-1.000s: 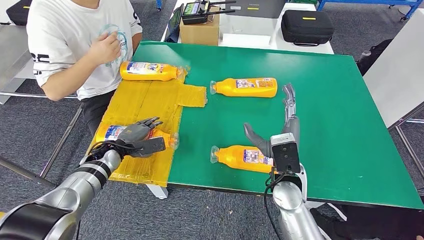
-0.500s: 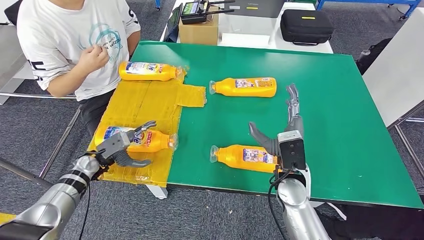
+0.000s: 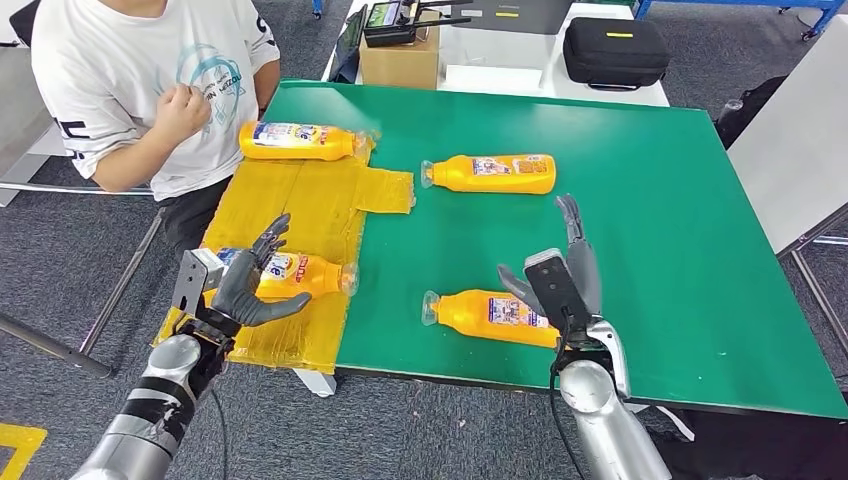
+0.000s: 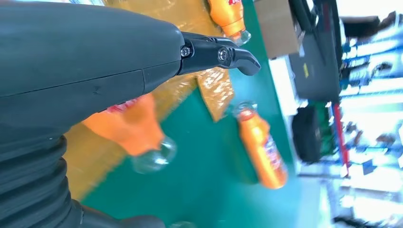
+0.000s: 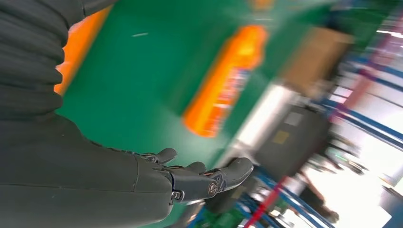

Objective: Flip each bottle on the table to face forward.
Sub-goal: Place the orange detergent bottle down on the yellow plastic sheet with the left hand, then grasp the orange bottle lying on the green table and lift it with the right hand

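Lying on its side under my left hand point(image 3: 248, 288), the near-left bottle point(image 3: 300, 276) rests on the yellow mat point(image 3: 300, 200), cap end pointing toward the green table point(image 3: 650, 180). I see the hand raised just above it with fingers spread and the thumb stuck out to the right — nothing in its grasp, and I cannot tell whether the fingertips touch the bottle. In the left wrist view that bottle point(image 4: 133, 128) sits blurred beyond the hand point(image 4: 95, 76).

My right hand point(image 3: 560, 275) stands edge-up, fingers stretched away from me and thumb apart, holding nothing. The near-right bottle point(image 3: 490, 313) lies on the green just beside its thumb, to the hand's left, cap end pointing left; the wrist hides its base, so contact there is unclear. Past the fingertips and a little left lies the far-right bottle point(image 3: 492, 173), also on its side, well apart from the hand; the right wrist view shows it point(image 5: 223, 80) blurred beyond the extended fingers point(image 5: 209, 180).

Beyond my left hand, the far-left bottle point(image 3: 300, 141) lies at the mat's back edge — just beside a seated person point(image 3: 140, 80) in a white T-shirt, whose fist is raised near the chest. Behind the table stand a cardboard box point(image 3: 400, 62) and a black case point(image 3: 613, 52).
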You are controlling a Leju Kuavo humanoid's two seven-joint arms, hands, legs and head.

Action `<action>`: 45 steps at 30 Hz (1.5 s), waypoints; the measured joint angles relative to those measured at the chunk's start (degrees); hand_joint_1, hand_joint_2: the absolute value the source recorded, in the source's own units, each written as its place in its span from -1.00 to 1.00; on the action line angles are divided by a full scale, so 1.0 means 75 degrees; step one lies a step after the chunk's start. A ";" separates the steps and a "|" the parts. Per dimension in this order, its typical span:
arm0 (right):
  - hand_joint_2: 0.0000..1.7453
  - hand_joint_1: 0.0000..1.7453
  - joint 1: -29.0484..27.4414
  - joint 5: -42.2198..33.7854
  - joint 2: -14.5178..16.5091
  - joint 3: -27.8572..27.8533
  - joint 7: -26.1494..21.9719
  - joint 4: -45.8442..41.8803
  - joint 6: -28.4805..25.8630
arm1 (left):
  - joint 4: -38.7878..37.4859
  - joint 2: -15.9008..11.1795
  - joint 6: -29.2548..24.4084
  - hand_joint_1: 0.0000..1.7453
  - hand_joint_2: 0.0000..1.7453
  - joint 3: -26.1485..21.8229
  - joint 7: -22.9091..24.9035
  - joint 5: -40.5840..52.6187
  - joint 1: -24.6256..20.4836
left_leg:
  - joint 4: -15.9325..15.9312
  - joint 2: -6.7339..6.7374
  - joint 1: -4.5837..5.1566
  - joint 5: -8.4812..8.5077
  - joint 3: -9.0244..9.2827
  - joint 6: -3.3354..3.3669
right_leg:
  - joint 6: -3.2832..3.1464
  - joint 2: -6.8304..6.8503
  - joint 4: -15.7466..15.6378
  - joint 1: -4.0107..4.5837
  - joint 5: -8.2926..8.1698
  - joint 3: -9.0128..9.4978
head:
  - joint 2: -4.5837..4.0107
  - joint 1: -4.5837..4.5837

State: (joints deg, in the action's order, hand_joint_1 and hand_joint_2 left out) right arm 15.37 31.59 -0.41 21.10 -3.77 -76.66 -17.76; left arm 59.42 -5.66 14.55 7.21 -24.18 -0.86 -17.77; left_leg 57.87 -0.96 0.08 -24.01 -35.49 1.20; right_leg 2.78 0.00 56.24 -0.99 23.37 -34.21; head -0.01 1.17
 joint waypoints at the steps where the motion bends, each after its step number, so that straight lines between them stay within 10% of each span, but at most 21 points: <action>1: 1.00 -1.00 -0.0008 0.0244 -0.0058 0.0000 0.0172 0.0090 0.0084 | 0.0139 0.0122 -0.0131 -1.00 1.00 -0.0017 0.0138 -0.0126 0.0050 | 0.0000 0.0002 0.0001 0.0000 -0.0001 0.0001 | 0.0001 0.0000 0.0000 0.0000 -0.0001 -0.0001 | 0.0001 0.0001; 12: 1.00 -1.00 -0.0571 0.2214 -0.0615 -0.0031 0.1316 0.0642 0.0717 | 0.0560 0.0975 -0.1224 -1.00 1.00 0.0015 0.0956 -0.0615 0.0155 | 0.0002 0.0004 -0.0002 -0.0003 -0.0006 -0.0001 | 0.0001 0.0001 0.0000 0.0003 0.0000 -0.0012 | 0.0000 0.0002; 27: 1.00 -1.00 -0.0981 0.2667 -0.1016 -0.0243 0.1448 0.0680 0.1077 | 0.0735 0.1139 -0.1260 -1.00 1.00 0.0325 0.0960 -0.0782 0.0142 | 0.0002 0.0006 -0.0001 -0.0002 -0.0008 0.0000 | 0.0002 0.0000 0.0000 0.0003 0.0000 -0.0013 | -0.0001 0.0004; 32: 1.00 1.00 -0.0716 0.2637 -0.1311 -0.0161 0.1271 0.0849 0.2250 | 0.0743 0.1149 -0.1011 -1.00 1.00 0.0401 0.0954 -0.0822 0.0084 | 0.0002 0.0007 -0.0001 -0.0002 -0.0008 0.0001 | 0.0002 0.0000 -0.0001 0.0002 0.0000 -0.0011 | 0.0000 0.0003; 45: 1.00 1.00 0.1474 0.1653 -0.2486 0.1376 -0.0083 0.2656 0.4655 | 0.0443 0.1133 -0.0418 -1.00 1.00 0.0554 0.0903 -0.1419 -0.0391 | 0.0003 0.0059 -0.0001 -0.0001 0.0038 0.0002 | 0.0004 -0.0027 -0.0003 0.0004 -0.0012 0.0019 | 0.0001 0.0004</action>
State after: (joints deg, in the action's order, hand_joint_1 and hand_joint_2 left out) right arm 26.42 43.98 -19.06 31.42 -4.39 -56.74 17.14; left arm 62.74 2.83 11.42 11.37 -17.41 -11.50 -20.70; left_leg 57.89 -0.52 0.07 -24.01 -35.21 1.21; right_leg 2.82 -0.21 56.22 -0.97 23.27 -34.07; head 0.00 1.20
